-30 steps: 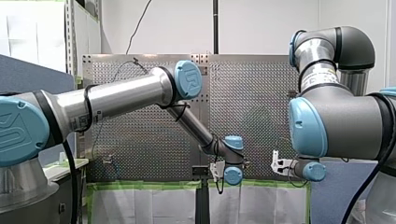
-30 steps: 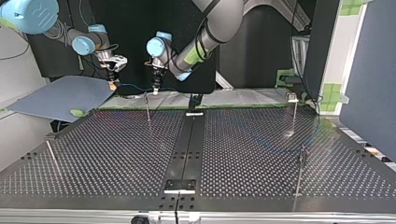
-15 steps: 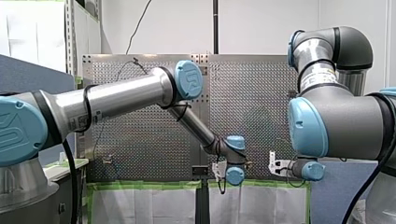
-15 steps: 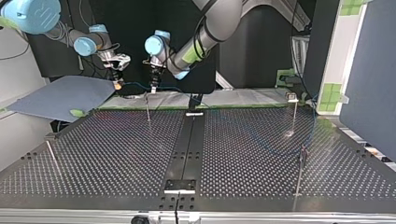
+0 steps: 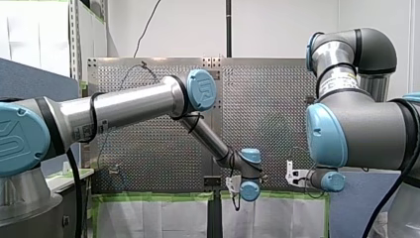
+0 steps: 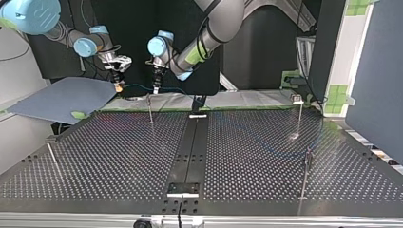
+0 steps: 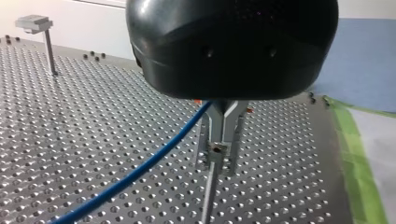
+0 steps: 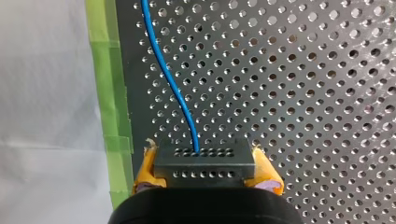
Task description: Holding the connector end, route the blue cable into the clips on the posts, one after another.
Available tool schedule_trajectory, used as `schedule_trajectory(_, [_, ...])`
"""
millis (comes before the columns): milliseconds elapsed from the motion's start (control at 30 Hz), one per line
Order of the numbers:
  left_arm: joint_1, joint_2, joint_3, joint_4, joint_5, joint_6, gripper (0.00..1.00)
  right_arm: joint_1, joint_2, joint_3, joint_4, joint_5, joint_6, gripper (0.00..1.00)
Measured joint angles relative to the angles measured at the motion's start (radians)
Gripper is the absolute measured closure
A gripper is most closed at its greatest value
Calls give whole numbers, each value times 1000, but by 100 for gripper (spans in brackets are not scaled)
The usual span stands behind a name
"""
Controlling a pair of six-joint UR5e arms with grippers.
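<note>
My left arm comes in from the left edge. Its silver tube rises to a blue-capped elbow, and the forearm slopes down to a wrist low near the middle. My left gripper shows there as a pale piece beside a blue cap. My right arm, grey and bulky, fills the right side. My right gripper juts out pale, near the other but apart. Behind both spreads the perforated worktop, edged below with green tape.

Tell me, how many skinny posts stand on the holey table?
4, seen in the top view: far-left post by my left gripper, far-right post, near-right post, near-left post. Others may be hidden.
</note>
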Motion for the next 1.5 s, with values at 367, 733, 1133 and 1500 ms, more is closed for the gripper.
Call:
schedule_trajectory(367, [13,-3,38,-25,24,-18,100,-6,0,-27,-8,2,32,100])
schedule_trajectory(733, [24,-26,59,-43,31,-36,100,-8,1,-46,-13,-2,51,100])
schedule_trajectory(1133, [39,-56,87,-36,66,-49,100,-4,1,-61,-21,-10,58,100])
schedule_trajectory(1500, [67,-57,95,-36,89,-56,100,-3,1,-77,-36,-17,71,100])
